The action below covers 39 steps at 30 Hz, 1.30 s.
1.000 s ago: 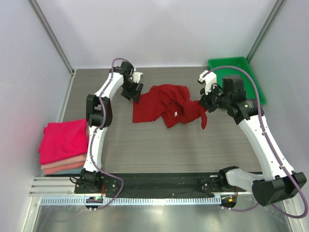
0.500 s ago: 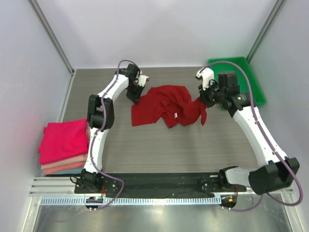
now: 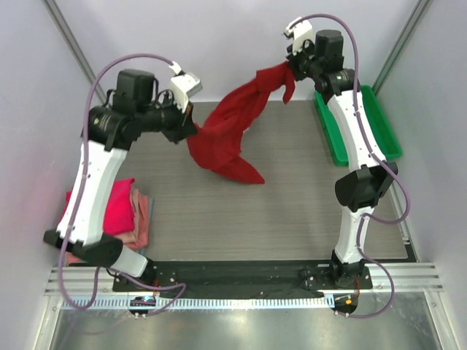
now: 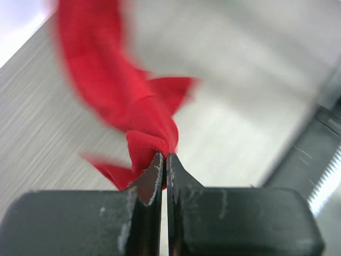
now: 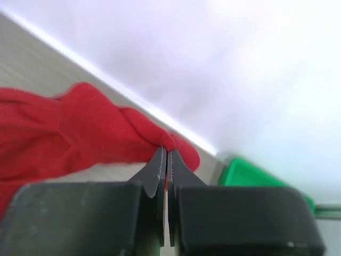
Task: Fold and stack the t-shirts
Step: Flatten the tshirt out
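A large dark crimson t-shirt (image 3: pixel 230 124) hangs in the air over the back of the table, stretched between both arms. My left gripper (image 3: pixel 191 125) is shut on its left end, and the wrist view shows red cloth (image 4: pixel 141 128) pinched at the tips (image 4: pixel 164 159). High at the back, my right gripper (image 3: pixel 290 67) is shut on the other end, with cloth (image 5: pixel 96 133) bunched at its tips (image 5: pixel 166 152). The shirt's bottom corner (image 3: pixel 248 175) droops toward the table. Folded magenta and salmon t-shirts (image 3: pixel 120 211) lie stacked at the left, partly hidden by my left arm.
A green plastic tray (image 3: pixel 365 124) stands at the back right, also seen in the right wrist view as a green tray (image 5: pixel 256 178). White walls enclose the table on three sides. A black base rail (image 3: pixel 233 273) runs along the near edge.
My left gripper closed on the crimson shirt's left edge. Both arms then rose, lifting the shirt off the table, the right one high toward the back wall.
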### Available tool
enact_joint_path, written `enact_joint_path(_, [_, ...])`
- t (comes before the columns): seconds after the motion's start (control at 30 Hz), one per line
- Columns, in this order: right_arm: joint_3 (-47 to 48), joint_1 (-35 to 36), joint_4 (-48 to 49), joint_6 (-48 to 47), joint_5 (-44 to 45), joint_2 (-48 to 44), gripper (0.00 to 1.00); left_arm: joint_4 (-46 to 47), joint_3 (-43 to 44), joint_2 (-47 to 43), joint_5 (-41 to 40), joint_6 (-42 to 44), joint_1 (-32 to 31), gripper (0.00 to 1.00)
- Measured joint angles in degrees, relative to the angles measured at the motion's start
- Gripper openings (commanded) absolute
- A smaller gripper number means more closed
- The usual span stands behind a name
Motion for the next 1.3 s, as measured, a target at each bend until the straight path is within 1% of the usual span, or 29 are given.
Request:
enact_joint_path(0.03, [2.2, 0.0, 0.1, 0.1, -0.2, 0.5, 0.01, -0.8, -0.5, -2.1, 1.7, 0.5, -1.1, 0.00])
enact_joint_path(0.07, [3.4, 0.0, 0.2, 0.1, -0.3, 0.5, 0.01, -1.3, -1.5, -3.8, 3.5, 1.2, -2.3, 0.04])
enact_joint_path(0.1, [3.9, 0.0, 0.3, 0.0, -0.5, -0.1, 0.01, -2.0, -3.0, -5.4, 5.3, 1.6, -3.5, 0.12])
enact_joint_path(0.13, [3.5, 0.0, 0.5, -0.2, -0.7, -0.9, 0.01, -2.6, -4.9, -6.6, 7.1, 1.9, -4.6, 0.14])
enact_joint_path(0.17, [1.6, 0.0, 1.0, -0.6, -0.9, -2.6, 0.01, -3.3, -6.9, -7.5, 8.7, 2.1, -5.7, 0.17])
enact_joint_path(0.2, [0.0, 0.0, 0.7, -0.8, -0.9, -3.8, 0.01, -4.4, -8.7, -7.7, 10.0, 2.6, -6.9, 0.32])
enact_joint_path(0.23, [-3.3, 0.0, 1.0, -1.6, -1.0, -6.0, 0.01, -5.2, -10.1, -7.6, 10.8, 3.2, -7.9, 0.39])
enact_joint_path(0.33, [-11.7, 0.1, 0.0, -3.8, -0.8, -10.7, 0.01, -6.8, -12.8, -3.6, 12.2, 4.5, -11.8, 0.50])
enact_joint_path(0.43, [-20.6, 0.0, -1.7, -6.2, 0.4, -14.4, 0.01, -6.8, -13.2, 1.5, 11.7, 4.4, -13.9, 0.52])
enact_joint_path(0.57, [-25.6, -0.6, -2.7, -7.3, 2.1, -16.2, 0.01, -3.9, -13.1, 6.2, 4.1, 4.1, -13.5, 0.52])
enact_joint_path(0.67, [-28.9, -0.9, -2.9, -7.9, 3.1, -18.7, 0.01, -1.6, -12.0, 11.6, 0.1, 3.9, -11.4, 0.53])
enact_joint_path(0.73, [-30.4, -1.1, -3.1, -8.0, 3.3, -20.5, 0.01, -0.5, -8.7, 18.1, -1.4, 3.5, -8.6, 0.54])
enact_joint_path(0.9, [-33.7, -1.1, -3.1, -8.1, 3.6, -25.0, 0.01, 0.6, 6.1, 39.1, -3.3, 2.6, -1.9, 0.57])
enact_joint_path(1.0, [-35.2, -1.1, -3.1, -8.1, 3.6, -25.9, 0.01, 1.1, 12.5, 48.8, -4.5, 1.4, 1.2, 0.57])
enact_joint_path(1.07, [-36.2, -1.1, -3.1, -8.1, 3.7, -25.9, 0.01, 1.6, 14.8, 52.3, -5.1, 0.9, 2.8, 0.57])
enact_joint_path(1.17, [-37.4, -1.1, -3.7, -8.2, 3.8, -25.9, 0.01, 2.3, 17.3, 55.2, -5.4, 0.0, 4.1, 0.57])
enact_joint_path(1.3, [-38.2, -1.1, -4.1, -8.3, 3.9, -25.9, 0.01, 4.1, 20.0, 57.0, -2.6, -1.5, 4.5, 0.57])
